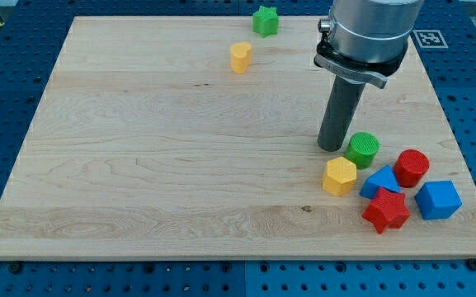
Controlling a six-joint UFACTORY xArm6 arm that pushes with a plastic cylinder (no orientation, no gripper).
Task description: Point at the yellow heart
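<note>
The yellow heart (240,57) lies near the view's top, left of centre-right, on the wooden board (155,165). My tip (333,148) rests on the board far to the lower right of the heart, just left of a green cylinder (362,149) and above a yellow hexagon (339,176). The rod rises to the grey arm (369,33) at the view's top right.
A green star (265,21) sits at the top edge, right of the heart. At the lower right are a red cylinder (412,167), a blue triangle-like block (379,181), a red star (385,211) and a blue cube (438,200).
</note>
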